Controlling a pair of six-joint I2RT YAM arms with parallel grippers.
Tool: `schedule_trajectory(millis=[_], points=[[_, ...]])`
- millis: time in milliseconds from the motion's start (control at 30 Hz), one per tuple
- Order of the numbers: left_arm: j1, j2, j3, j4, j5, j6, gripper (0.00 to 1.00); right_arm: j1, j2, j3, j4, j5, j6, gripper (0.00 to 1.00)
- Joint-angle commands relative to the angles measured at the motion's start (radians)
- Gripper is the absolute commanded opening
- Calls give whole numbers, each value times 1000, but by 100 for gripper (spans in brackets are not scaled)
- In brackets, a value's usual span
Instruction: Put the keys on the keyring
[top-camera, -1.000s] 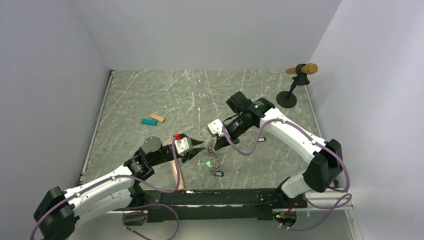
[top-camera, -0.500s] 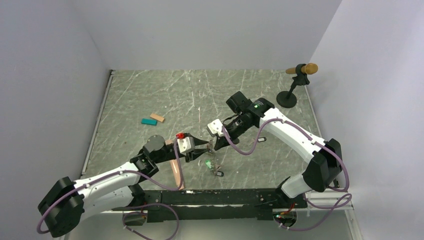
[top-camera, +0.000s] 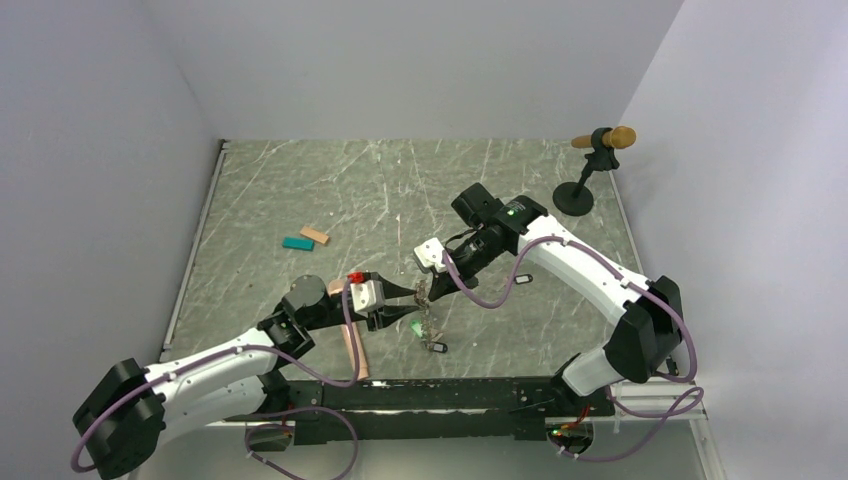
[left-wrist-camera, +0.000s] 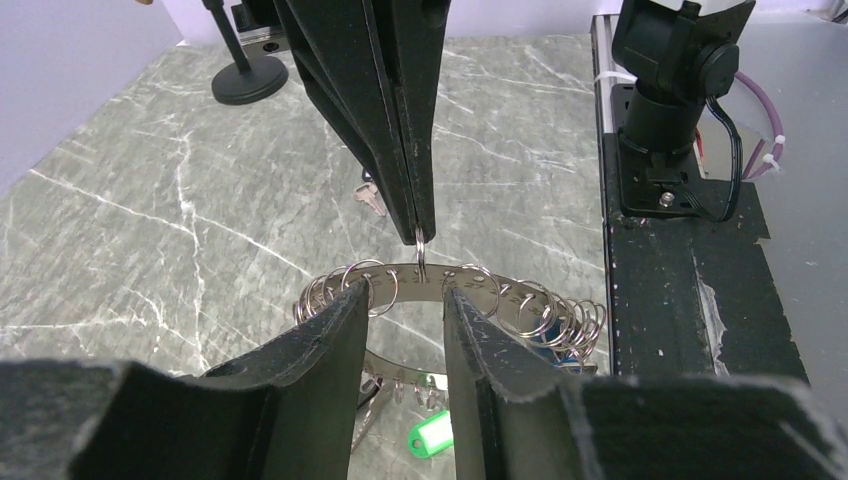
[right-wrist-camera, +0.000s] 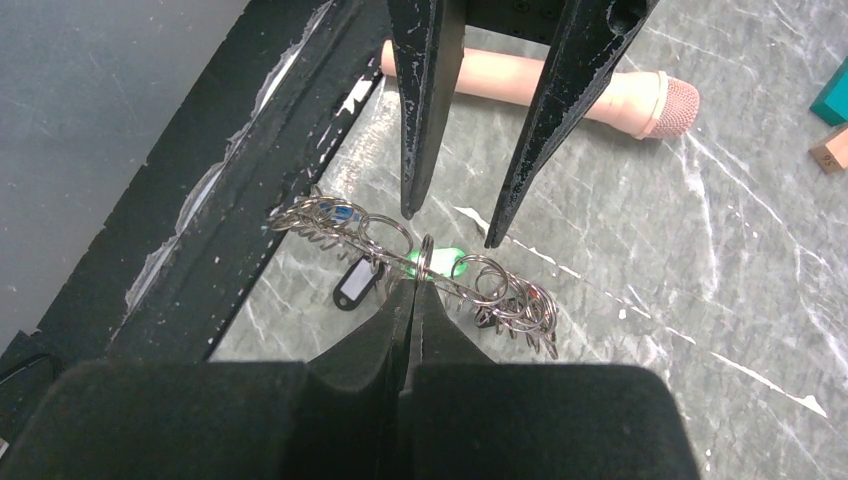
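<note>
The keyring (left-wrist-camera: 500, 290) is a metal band loop strung with many small split rings. My right gripper (right-wrist-camera: 413, 283) is shut on one small ring at its top and holds the loop hanging above the table. It also shows in the top view (top-camera: 427, 312). My left gripper (left-wrist-camera: 405, 300) is open, with its fingertips just short of the band and the held ring. A green tag (right-wrist-camera: 445, 262), a black tag (right-wrist-camera: 354, 284) and a blue tag (left-wrist-camera: 555, 345) lie on the table below the loop. A loose key (left-wrist-camera: 368, 197) lies on the table beyond.
A peach cylinder (top-camera: 352, 345) lies under the left arm near the front rail (top-camera: 450, 395). Teal block (top-camera: 297, 243) and tan block (top-camera: 314, 236) lie at mid-left. A black stand (top-camera: 575, 195) stands at the back right.
My left gripper has moved right, up to the hanging keyring, and its open fingers now point at the band, just short of it. The right gripper has held still with the ring.
</note>
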Motion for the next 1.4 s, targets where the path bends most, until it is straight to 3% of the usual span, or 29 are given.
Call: schedule_trajectory(millis=[0, 667, 1033, 1233, 1367], points=[[-4, 20, 15, 57, 23, -24, 39, -2, -4, 18, 16, -74, -8, 0], [-7, 74, 34, 148, 62, -83, 34, -1, 0, 17, 34, -68, 18, 0], [-10, 104, 45, 171, 61, -99, 23, -1, 7, 17, 42, -66, 36, 0], [-10, 95, 34, 192, 46, -134, 24, -1, 8, 17, 42, -65, 37, 0], [-11, 100, 38, 179, 54, -133, 16, 0, 9, 18, 42, -69, 40, 0]])
